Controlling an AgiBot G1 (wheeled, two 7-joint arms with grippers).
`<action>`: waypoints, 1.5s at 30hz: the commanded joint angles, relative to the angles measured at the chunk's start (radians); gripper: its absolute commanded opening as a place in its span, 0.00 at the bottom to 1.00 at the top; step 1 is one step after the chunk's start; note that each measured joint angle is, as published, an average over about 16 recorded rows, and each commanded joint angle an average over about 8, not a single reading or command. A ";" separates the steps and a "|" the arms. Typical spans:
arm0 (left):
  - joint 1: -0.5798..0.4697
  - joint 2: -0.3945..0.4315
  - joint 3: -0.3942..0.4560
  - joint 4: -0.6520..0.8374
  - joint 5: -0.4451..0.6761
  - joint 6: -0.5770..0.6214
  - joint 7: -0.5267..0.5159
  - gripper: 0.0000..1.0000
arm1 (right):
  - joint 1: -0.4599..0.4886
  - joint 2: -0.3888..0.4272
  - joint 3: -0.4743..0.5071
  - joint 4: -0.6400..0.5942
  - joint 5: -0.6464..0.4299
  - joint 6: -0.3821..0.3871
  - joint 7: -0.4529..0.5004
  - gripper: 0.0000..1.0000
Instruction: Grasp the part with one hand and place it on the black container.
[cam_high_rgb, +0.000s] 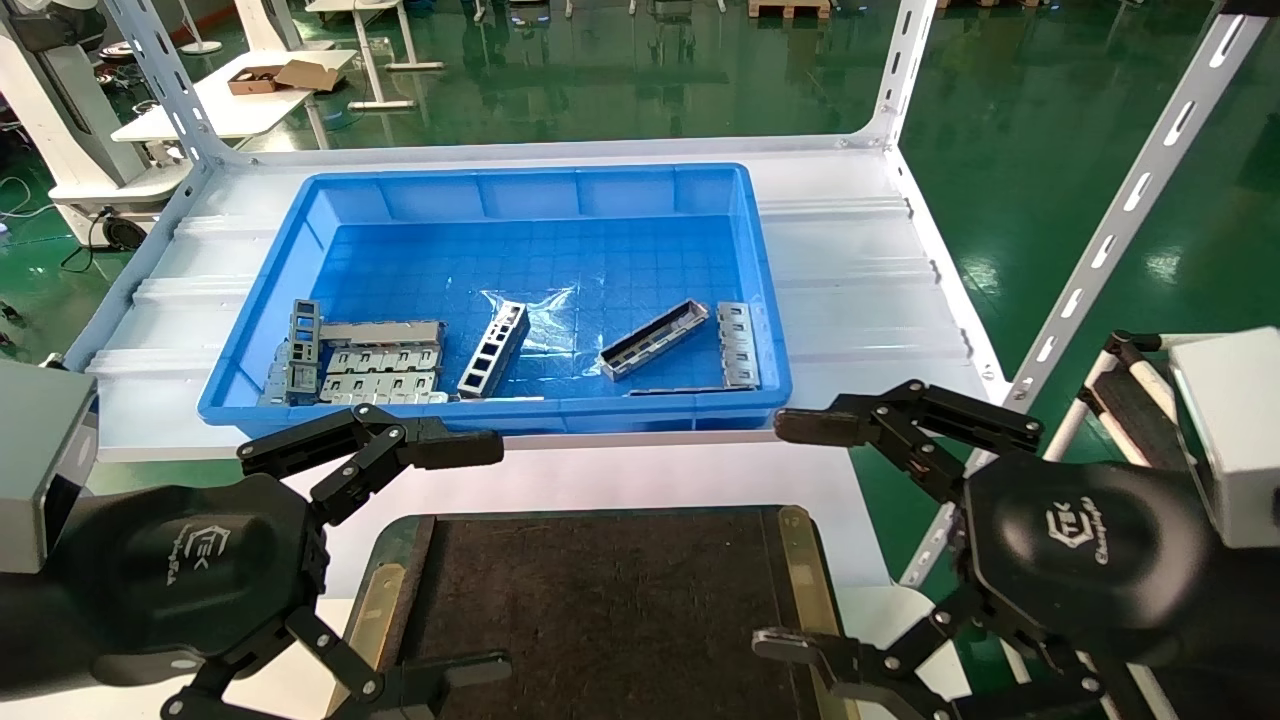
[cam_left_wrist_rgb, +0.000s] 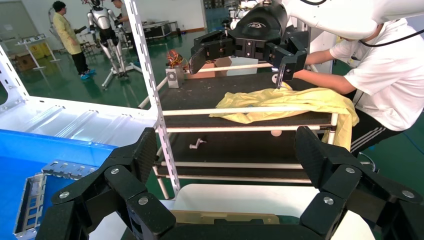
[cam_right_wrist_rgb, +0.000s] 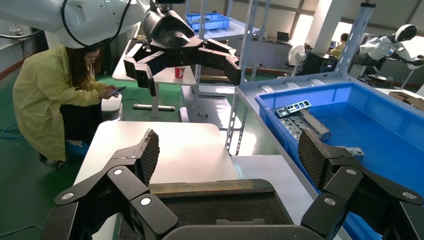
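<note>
The part (cam_high_rgb: 653, 340) is a slim silver-grey channel lying at a slant on the floor of the blue bin (cam_high_rgb: 250, 330), right of centre. The black container (cam_high_rgb: 600, 600) is a flat dark tray with brass strips on both sides, on the white table in front of the bin. It also shows in the right wrist view (cam_right_wrist_rgb: 220, 210). My left gripper (cam_high_rgb: 480, 560) hovers open and empty over the tray's left edge. My right gripper (cam_high_rgb: 790, 536) hovers open and empty over its right edge. Both are in front of the bin, clear of the part.
In the bin, a grey ladder-like strip (cam_high_rgb: 493, 350) lies near the middle, a flat slotted plate (cam_high_rgb: 737, 345) lies right of the part, and a pile of metal pieces (cam_high_rgb: 370, 365) fills the left front corner. White slotted shelf posts (cam_high_rgb: 1120, 210) stand at the right.
</note>
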 joint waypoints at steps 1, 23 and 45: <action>0.000 0.000 0.000 0.000 0.000 0.000 0.000 1.00 | 0.000 0.000 0.000 0.000 0.000 0.000 0.000 1.00; 0.000 0.000 0.000 0.000 0.000 0.000 0.000 1.00 | 0.000 0.000 0.000 0.000 0.000 0.000 0.000 1.00; 0.003 0.011 -0.001 -0.014 0.033 -0.051 0.019 1.00 | 0.000 0.000 0.000 0.000 0.000 0.000 0.000 1.00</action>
